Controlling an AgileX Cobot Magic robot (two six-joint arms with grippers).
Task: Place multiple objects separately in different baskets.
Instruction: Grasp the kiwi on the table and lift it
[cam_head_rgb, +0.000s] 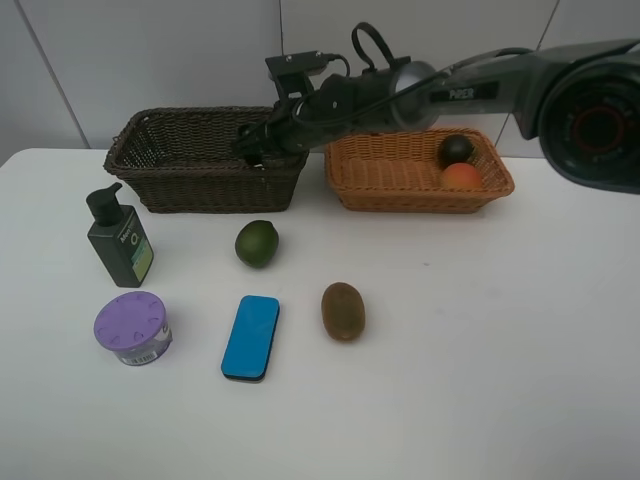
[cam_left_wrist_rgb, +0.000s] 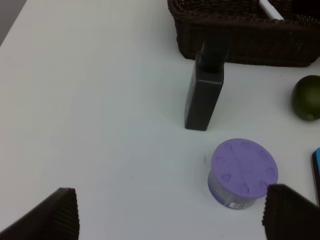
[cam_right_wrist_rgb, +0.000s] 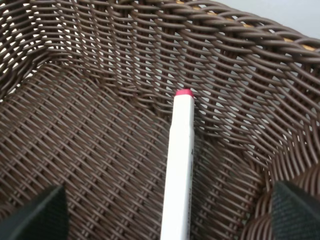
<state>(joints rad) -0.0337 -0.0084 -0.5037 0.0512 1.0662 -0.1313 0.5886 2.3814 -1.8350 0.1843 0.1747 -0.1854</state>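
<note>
My right gripper (cam_head_rgb: 255, 145) reaches across into the dark brown basket (cam_head_rgb: 205, 160). In the right wrist view the gripper (cam_right_wrist_rgb: 165, 220) is open, with the white-pink marker (cam_right_wrist_rgb: 180, 160) lying free on the basket floor (cam_right_wrist_rgb: 85, 150) between its fingers. My left gripper (cam_left_wrist_rgb: 172, 220) is open and empty above the table, near the purple-lidded tub (cam_left_wrist_rgb: 243, 172) and the pump bottle (cam_left_wrist_rgb: 204, 95). The light orange basket (cam_head_rgb: 400, 180) holds the mangosteen (cam_head_rgb: 456, 150) and the peach (cam_head_rgb: 462, 177). The lime (cam_head_rgb: 256, 243), kiwi (cam_head_rgb: 343, 310), blue eraser (cam_head_rgb: 250, 336), tub (cam_head_rgb: 132, 327) and bottle (cam_head_rgb: 120, 238) sit on the table.
The white table (cam_head_rgb: 480, 330) carries both baskets side by side at the back, near the wall. The right arm (cam_head_rgb: 470, 90) stretches over the light basket. The left wrist view also shows the lime (cam_left_wrist_rgb: 307, 97) and the dark basket (cam_left_wrist_rgb: 240, 30) with the marker (cam_left_wrist_rgb: 270, 9).
</note>
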